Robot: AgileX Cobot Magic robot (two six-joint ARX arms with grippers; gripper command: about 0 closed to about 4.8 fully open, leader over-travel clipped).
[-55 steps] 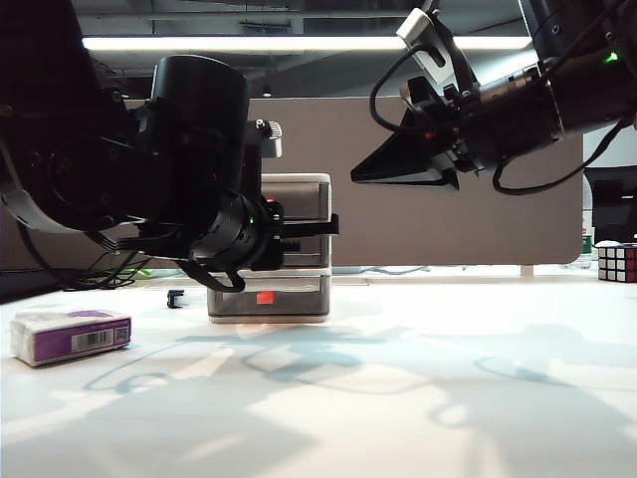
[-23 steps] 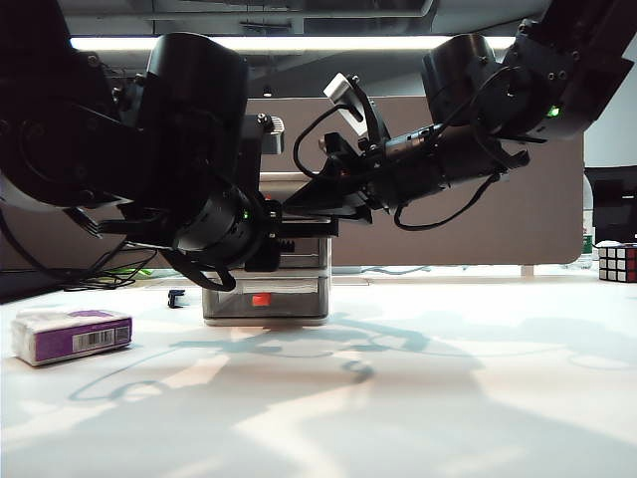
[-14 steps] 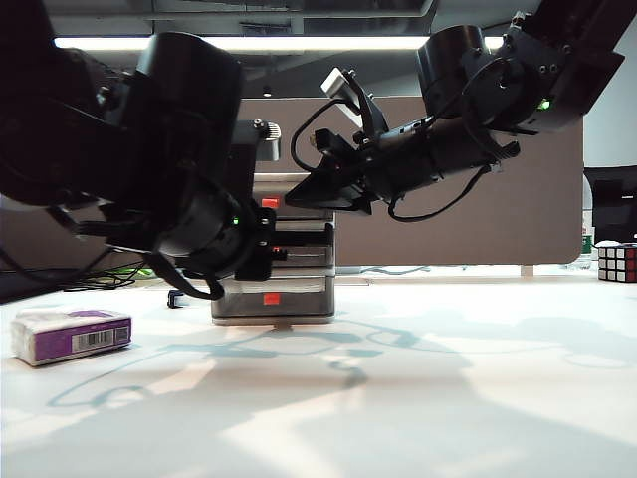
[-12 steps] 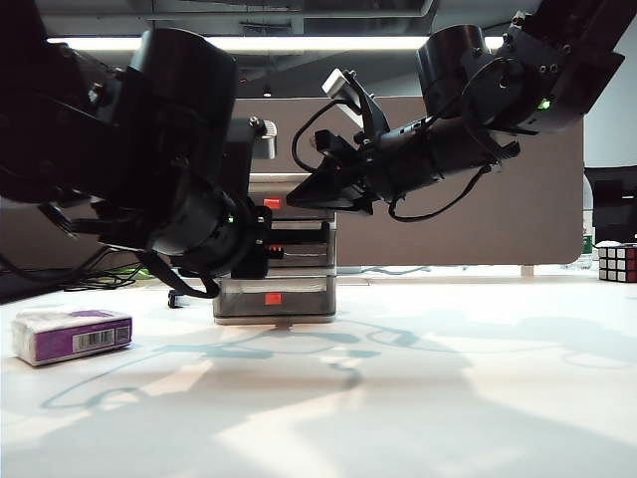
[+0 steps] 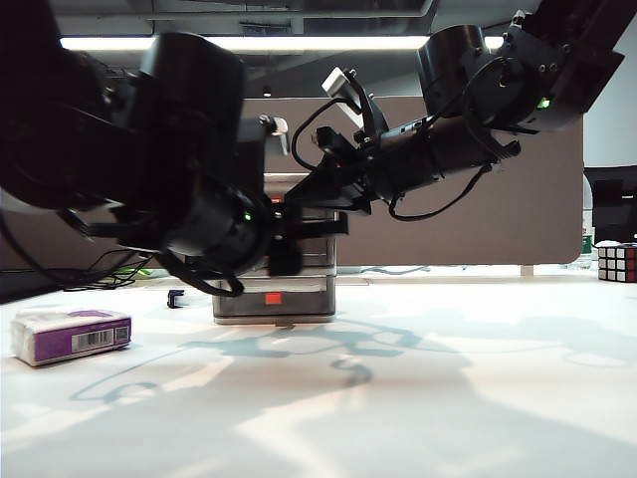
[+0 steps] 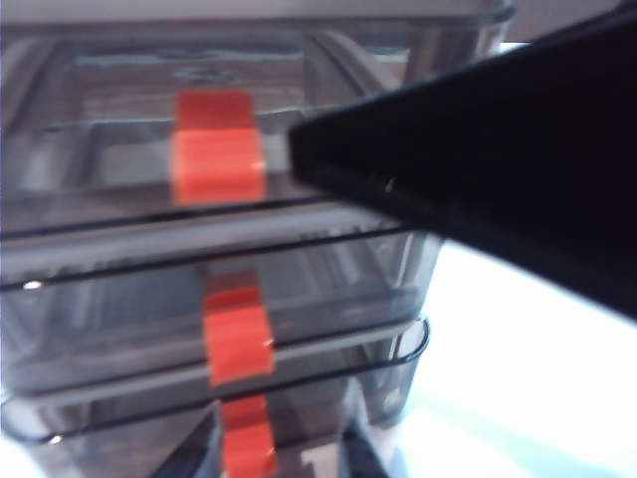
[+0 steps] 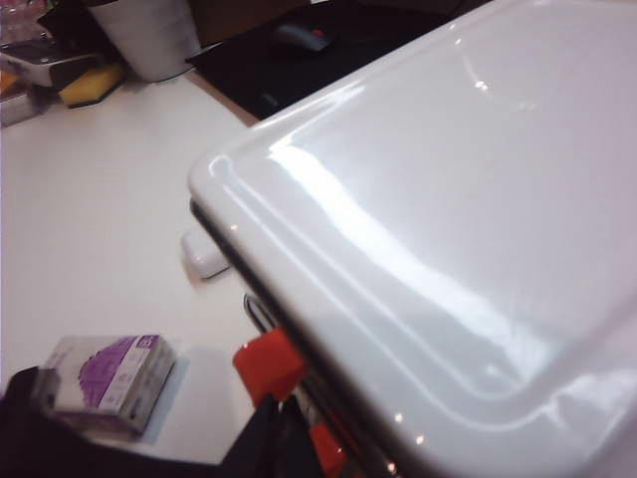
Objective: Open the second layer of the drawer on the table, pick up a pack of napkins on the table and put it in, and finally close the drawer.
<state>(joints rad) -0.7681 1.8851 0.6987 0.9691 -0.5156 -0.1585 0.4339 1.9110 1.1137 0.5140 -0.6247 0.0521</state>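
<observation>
The drawer (image 5: pixel 299 297) stands mid-table, three smoky tiers with red tabs. My left gripper (image 5: pixel 317 231) is at its front, hiding the second layer (image 6: pixel 100 319) from the exterior view. In the left wrist view the left gripper (image 6: pixel 281 460) is open, its fingers either side of the lowest red tab (image 6: pixel 249 448) seen there. My right gripper (image 5: pixel 291 204) is shut, its tip in front of the top drawer, just right of the top tab (image 6: pixel 217 147). The pack of napkins (image 5: pixel 70 336) lies far left on the table (image 5: pixel 448 378), purple and white.
A small black object (image 5: pixel 176 297) lies left of the unit. A Rubik's cube (image 5: pixel 617 261) sits at the far right edge. Beside the unit a small white rounded object (image 7: pixel 204 257) rests on the table. A brown partition stands behind.
My right gripper came down from the upper right to the front of the unit's top drawer. The unit slid slightly rightward. My left wrist turned a little at the drawer fronts.
</observation>
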